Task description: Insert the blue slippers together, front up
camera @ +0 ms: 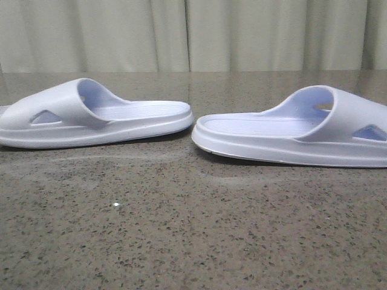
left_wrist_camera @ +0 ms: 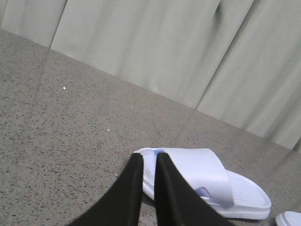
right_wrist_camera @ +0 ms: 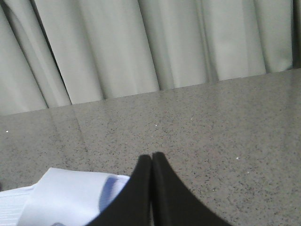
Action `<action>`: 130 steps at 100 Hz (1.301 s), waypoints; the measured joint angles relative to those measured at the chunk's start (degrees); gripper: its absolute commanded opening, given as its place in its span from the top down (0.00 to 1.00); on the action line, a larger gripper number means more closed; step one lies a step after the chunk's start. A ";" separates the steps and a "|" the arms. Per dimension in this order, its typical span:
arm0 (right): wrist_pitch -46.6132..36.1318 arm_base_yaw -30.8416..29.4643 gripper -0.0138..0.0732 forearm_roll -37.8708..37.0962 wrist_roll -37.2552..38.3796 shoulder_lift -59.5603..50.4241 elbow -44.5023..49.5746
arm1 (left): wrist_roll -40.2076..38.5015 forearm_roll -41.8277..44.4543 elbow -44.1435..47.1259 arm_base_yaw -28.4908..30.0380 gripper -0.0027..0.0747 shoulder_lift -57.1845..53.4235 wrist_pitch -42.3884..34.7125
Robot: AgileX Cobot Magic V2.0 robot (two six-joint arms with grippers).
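Two pale blue-white slippers lie sole-down on the speckled table, heels facing each other with a small gap between. The left slipper (camera: 66,112) has its strap to the left, the right slipper (camera: 338,121) its strap to the right. Neither gripper shows in the front view. In the left wrist view my left gripper (left_wrist_camera: 149,157) hangs above the toe end of the left slipper (left_wrist_camera: 202,172), its black fingers almost together with only a thin slit and nothing in them. In the right wrist view my right gripper (right_wrist_camera: 151,156) is fully shut and empty beside the right slipper's strap (right_wrist_camera: 66,193).
The grey-brown speckled table (camera: 181,229) stretches in front of the slippers. A pale pleated curtain (camera: 193,30) hangs behind the table's far edge. An edge of the other slipper (left_wrist_camera: 290,219) shows at the corner of the left wrist view.
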 measured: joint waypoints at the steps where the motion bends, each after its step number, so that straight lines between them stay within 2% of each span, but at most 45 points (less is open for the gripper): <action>1: 0.14 0.00 0.96 0.00 0.00 0.54 -0.58 | 0.00 0.00 -0.33 0.00 0.95 0.33 0.53; 30: 5.57 0.00 0.96 0.00 0.00 12.60 -12.17 | 0.00 0.23 -15.42 0.00 0.95 16.45 10.82; 52: 8.43 0.00 0.94 0.38 0.00 16.32 -13.40 | 0.00 -0.29 -17.58 0.00 0.94 22.36 13.21; 57: 9.26 0.00 0.89 1.08 0.11 16.45 -13.40 | 0.00 -0.94 -17.58 0.00 0.90 22.91 13.61; 64: 9.84 0.00 0.78 1.97 0.09 16.45 -13.40 | 0.00 -2.05 -17.58 0.00 0.80 23.14 13.82; 77: 9.97 0.00 0.51 2.51 0.09 16.45 -13.40 | 0.00 -2.98 -17.58 0.00 0.50 23.27 13.82; 83: 9.97 0.00 0.45 2.51 0.09 16.45 -13.40 | 0.00 -3.08 -17.58 0.00 0.40 23.27 13.82; 111: 9.53 0.00 0.44 2.99 0.09 16.45 -13.40 | 0.00 -4.49 -17.58 0.00 0.38 23.41 13.19; 130: 8.60 0.00 0.44 3.80 0.09 16.45 -13.40 | 0.00 -11.38 -17.72 0.00 0.38 28.97 12.01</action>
